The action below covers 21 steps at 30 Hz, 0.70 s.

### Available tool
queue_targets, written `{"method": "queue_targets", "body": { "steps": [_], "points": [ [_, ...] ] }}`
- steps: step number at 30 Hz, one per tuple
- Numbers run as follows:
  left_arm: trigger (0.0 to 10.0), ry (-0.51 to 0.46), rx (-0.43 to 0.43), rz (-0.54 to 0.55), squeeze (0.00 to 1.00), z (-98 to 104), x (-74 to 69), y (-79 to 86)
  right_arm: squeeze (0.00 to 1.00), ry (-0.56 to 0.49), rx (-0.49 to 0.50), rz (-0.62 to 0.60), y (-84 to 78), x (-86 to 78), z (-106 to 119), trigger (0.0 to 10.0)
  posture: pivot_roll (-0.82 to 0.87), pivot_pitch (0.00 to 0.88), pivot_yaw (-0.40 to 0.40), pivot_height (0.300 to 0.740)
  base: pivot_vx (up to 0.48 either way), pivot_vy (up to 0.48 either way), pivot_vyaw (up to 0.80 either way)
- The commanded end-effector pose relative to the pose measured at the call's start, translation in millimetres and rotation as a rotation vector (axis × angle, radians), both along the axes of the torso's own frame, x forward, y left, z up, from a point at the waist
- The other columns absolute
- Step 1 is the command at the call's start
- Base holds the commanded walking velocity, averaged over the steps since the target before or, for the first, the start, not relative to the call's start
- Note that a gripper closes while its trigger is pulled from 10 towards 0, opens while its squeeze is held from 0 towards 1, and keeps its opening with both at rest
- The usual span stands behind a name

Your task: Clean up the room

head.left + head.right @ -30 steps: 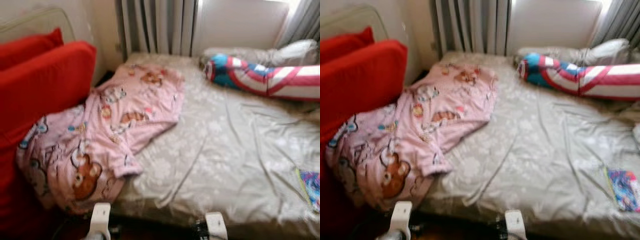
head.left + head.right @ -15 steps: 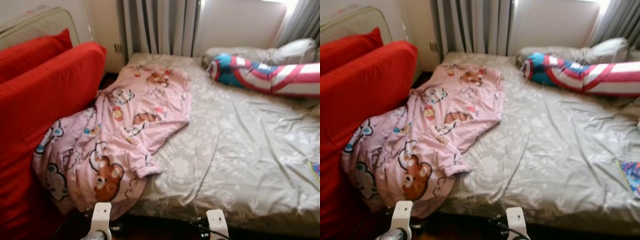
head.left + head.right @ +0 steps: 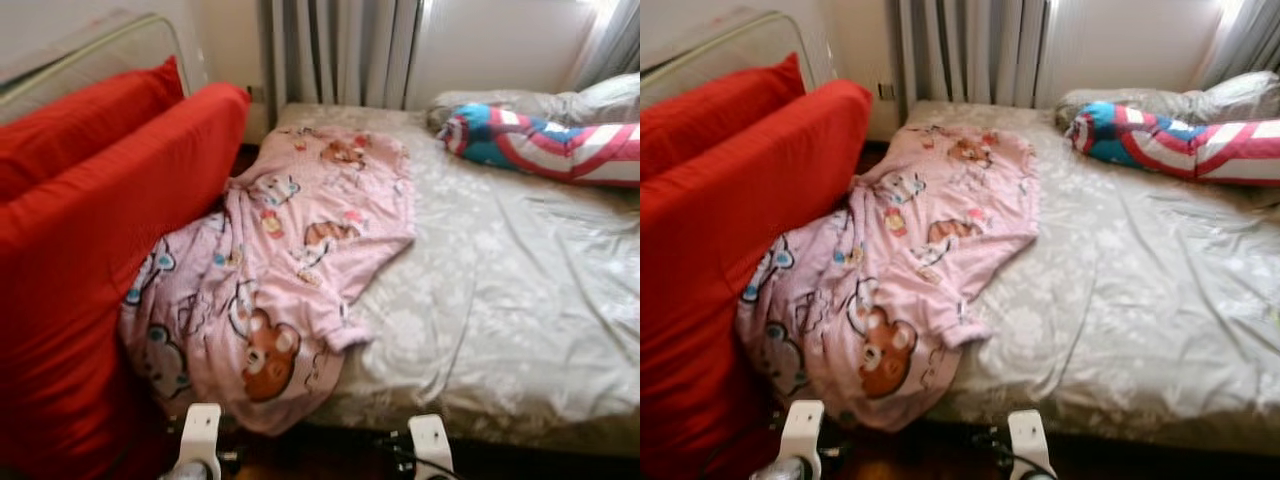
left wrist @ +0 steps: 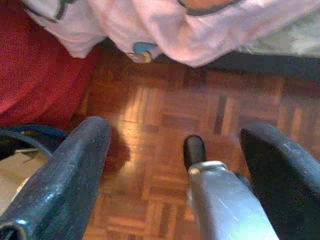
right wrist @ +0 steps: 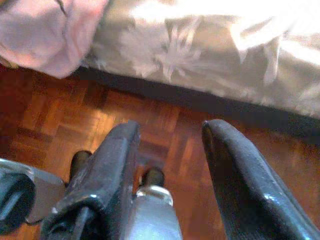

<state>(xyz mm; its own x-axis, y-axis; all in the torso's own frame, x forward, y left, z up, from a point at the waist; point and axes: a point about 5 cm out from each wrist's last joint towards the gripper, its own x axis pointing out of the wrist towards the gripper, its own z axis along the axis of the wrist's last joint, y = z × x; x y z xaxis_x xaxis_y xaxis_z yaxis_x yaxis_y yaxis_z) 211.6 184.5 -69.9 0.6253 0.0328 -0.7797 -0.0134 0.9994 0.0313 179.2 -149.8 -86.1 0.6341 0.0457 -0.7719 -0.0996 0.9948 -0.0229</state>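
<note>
Bedroom light falls across a bed [image 3: 520,300] with a rumpled grey floral sheet, a red sofa [image 3: 90,260] pressed close along its left side and curtains [image 3: 340,50] at the far wall. Draped over the bed's near left corner is a pink blanket [image 3: 290,260] printed with bears — its long axis runs from the far left corner of the mattress down toward the near corner, where the lower end hangs off the edge against the sofa. A striped red, white and blue bolster [image 3: 540,145] lies at the far right by the pillows.

Both arms hang low over the parquet floor [image 4: 165,120] at the foot of the bed. The left hand [image 4: 175,165] is released, fingers spread, and the blanket's hanging hem lies just ahead of it; the right hand [image 5: 170,170] is likewise released, facing the bare sheet edge. So the left arm is the nearer one, and a reach would likely go forward and up to that hem.
</note>
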Motion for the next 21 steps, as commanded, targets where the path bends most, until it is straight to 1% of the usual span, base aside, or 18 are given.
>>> {"method": "queue_targets", "body": {
  "steps": [1, 10, 20, 21],
  "points": [
    [10.0, 0.015, 0.006, -0.013, 0.0, -1.8, -3.2, 0.8, 0.0, 0.007, 0.003, -0.008, 0.1, -1.6, -0.9, 10.0, -0.04, 0.037, -0.013, 0.74, 0.0, 0.0, 0.0],
    [10.0, 0.012, 0.002, -0.015, 0.0, -1.6, -2.7, -0.1, 0.0, 0.023, 0.001, -0.009, -3.1, -7.2, -3.3, 10.0, -0.04, 0.029, -0.015, 0.74, 0.0, 0.0, 0.0],
    [10.0, 0.018, -0.003, -0.018, 0.0, -2.1, -3.5, -0.3, 0.0, 0.024, -0.008, 0.018, -1.0, -8.6, -3.9, 10.0, -0.04, 0.021, -0.014, 0.74, 0.0, 0.0, 0.0],
    [10.0, 0.019, -0.004, -0.018, 0.0, -2.2, -3.6, -0.3, 0.0, 0.025, -0.008, 0.021, -0.1, -9.0, -4.1, 10.0, -0.04, 0.017, -0.014, 0.74, 0.0, 0.0, 0.8]
  ]
}}
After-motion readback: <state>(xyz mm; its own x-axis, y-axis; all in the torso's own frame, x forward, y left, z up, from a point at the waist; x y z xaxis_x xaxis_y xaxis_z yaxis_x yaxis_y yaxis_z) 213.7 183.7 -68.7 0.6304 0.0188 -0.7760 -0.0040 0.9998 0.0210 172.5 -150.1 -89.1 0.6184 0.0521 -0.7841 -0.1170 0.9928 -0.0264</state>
